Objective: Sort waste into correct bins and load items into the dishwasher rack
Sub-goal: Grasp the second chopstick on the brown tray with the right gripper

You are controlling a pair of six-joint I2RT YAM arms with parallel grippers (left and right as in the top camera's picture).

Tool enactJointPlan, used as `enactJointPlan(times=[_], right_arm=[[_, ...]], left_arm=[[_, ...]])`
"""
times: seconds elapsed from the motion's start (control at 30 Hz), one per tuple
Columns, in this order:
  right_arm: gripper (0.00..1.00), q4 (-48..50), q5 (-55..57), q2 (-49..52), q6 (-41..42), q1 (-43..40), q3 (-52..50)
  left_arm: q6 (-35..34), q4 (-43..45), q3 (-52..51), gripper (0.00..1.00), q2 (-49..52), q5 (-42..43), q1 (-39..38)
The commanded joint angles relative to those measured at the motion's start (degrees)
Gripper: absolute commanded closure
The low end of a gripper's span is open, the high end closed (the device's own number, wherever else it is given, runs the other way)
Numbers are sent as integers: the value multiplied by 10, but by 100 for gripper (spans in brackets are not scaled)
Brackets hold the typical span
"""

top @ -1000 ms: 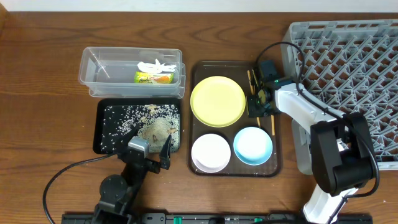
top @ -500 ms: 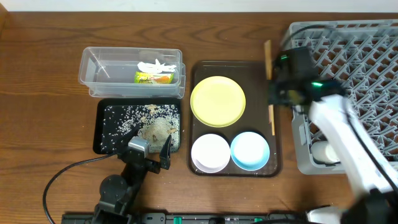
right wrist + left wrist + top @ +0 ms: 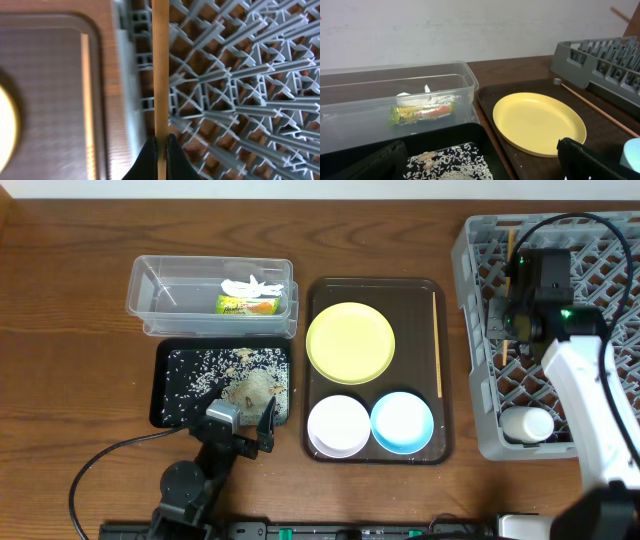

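Observation:
My right gripper (image 3: 513,318) (image 3: 161,142) is shut on one wooden chopstick (image 3: 160,60) and holds it above the left part of the grey dishwasher rack (image 3: 600,280) (image 3: 240,90). The other chopstick (image 3: 437,345) (image 3: 89,100) lies on the brown serving tray (image 3: 420,300), to the right of the yellow-green plate (image 3: 350,342) (image 3: 537,122). The white bowl (image 3: 338,425) and blue bowl (image 3: 403,420) sit in front of the plate. My left gripper (image 3: 245,435) (image 3: 480,170) is open and empty at the black tray's front edge.
The clear tub (image 3: 160,290) holds the green-and-orange wrapper (image 3: 247,304) (image 3: 422,112) and white paper bits (image 3: 250,284). The black tray (image 3: 160,395) holds rice and food scraps (image 3: 235,375). A white cylinder (image 3: 527,423) lies in the rack's front left corner.
My right gripper has lifted one chopstick off the brown tray and carried it right, over the rack. The left arm has not moved.

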Motion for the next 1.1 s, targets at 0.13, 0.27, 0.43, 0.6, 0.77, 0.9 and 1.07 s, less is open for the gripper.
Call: enactJointPlan(times=[0.13, 0.27, 0.43, 0.6, 0.77, 0.9, 1.07], right_arm=[[90, 6, -17, 69, -35, -23, 0], [71, 5, -21, 60, -34, -1, 0], [57, -13, -75, 18, -16, 36, 1], [47, -29, -153, -7, -12, 94, 1], [47, -42, -102, -6, 19, 145, 0], [57, -35, -89, -6, 51, 152, 0], [85, -61, -74, -6, 124, 147, 0]], left_arm=[[4, -19, -10, 3, -3, 6, 0], [4, -19, -10, 3, -3, 6, 0], [4, -19, -10, 3, -3, 6, 0], [4, -19, -10, 3, -3, 6, 0], [4, -19, -10, 2, -3, 6, 0], [4, -19, -10, 2, -3, 6, 0], [4, -19, -10, 3, -3, 6, 0]])
